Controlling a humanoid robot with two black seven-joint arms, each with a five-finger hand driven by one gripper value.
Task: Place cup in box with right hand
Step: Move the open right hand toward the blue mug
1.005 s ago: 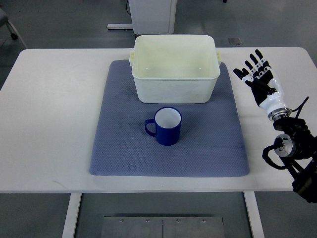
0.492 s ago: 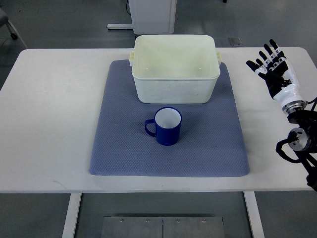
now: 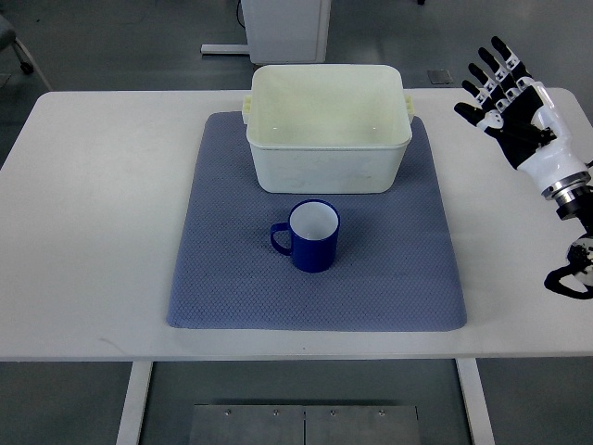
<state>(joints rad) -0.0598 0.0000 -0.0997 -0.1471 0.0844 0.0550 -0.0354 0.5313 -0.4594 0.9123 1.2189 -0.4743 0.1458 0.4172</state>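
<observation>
One hand was in view, my right hand point(image 3: 519, 116), held over the far right part of the white counter point(image 3: 93, 232), its arm coming in from the right edge. My fingers point(image 3: 482, 79) were spread and straight, holding nothing. The blue cup point(image 3: 313, 235) stood upright well to the left of my fingers and nearer to me, on a blue-grey mat point(image 3: 389, 269), its handle pointing away from my hand and its white inside showing. The cream box point(image 3: 327, 128) sat to the left of my fingers, at about their level, on the far part of the same mat, just beyond the cup and apart from it. My fingers touched neither cup nor box.
</observation>
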